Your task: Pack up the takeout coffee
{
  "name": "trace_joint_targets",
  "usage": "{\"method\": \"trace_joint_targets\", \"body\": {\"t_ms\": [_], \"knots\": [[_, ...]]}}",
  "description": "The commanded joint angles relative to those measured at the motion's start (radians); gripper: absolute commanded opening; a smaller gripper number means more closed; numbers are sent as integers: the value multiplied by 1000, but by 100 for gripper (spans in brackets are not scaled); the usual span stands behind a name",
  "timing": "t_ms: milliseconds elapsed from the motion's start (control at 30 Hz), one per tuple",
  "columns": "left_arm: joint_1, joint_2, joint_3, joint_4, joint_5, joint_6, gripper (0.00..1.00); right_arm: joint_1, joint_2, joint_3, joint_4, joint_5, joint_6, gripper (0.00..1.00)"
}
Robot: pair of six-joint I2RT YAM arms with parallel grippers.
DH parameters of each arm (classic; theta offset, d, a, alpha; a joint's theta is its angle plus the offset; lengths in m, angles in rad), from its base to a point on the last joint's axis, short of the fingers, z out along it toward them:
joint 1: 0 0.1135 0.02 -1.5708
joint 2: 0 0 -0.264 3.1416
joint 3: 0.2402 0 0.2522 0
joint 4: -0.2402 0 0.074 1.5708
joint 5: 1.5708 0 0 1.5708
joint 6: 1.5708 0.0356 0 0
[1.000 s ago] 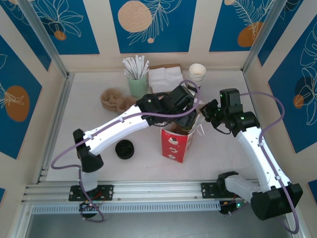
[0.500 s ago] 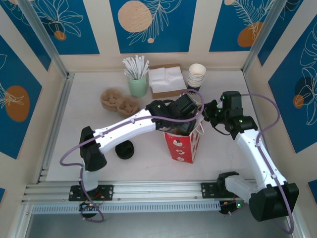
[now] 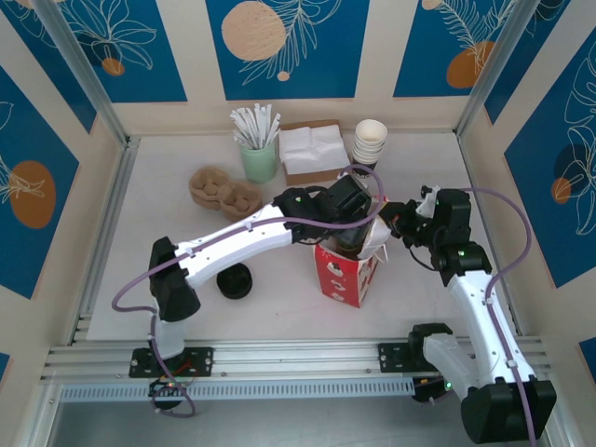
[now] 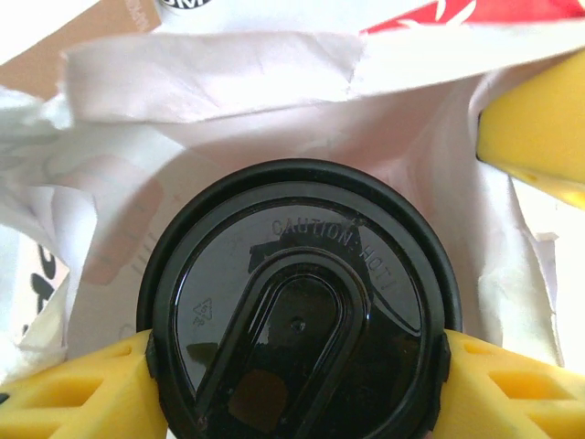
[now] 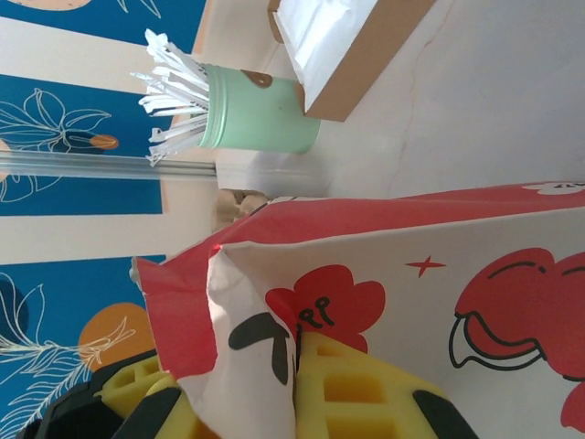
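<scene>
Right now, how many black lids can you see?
2. The coffee's lid, in the bag; a loose lid on the table left of the bag, perhaps a stack hiding more.

Overhead wide — wrists close, seemingly sharing bag [image 3: 341, 277].

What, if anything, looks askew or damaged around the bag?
The mouth of the paper bag is crumpled where the right gripper pinches its rim. The takeout coffee, held in the left gripper inside that mouth, looks intact; no spill visible.
</scene>
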Motion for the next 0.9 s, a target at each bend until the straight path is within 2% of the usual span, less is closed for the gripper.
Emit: {"method": "trace_joint_targets", "body": {"t_ms": [0,400,600,867], "knots": [[12,-37,17,-29,-66,39,65,2,-9,-18,104,-93,25,0],[29,-20,91,-49,-20,20,66,68,143,95,195,-87,77,0],[36,0,59,-33,-6,6,66,56,120,114,20,-58,-4,0],[36,20,24,-9,13,1,66,33,77,108,-113,-45,-76,0]]}}
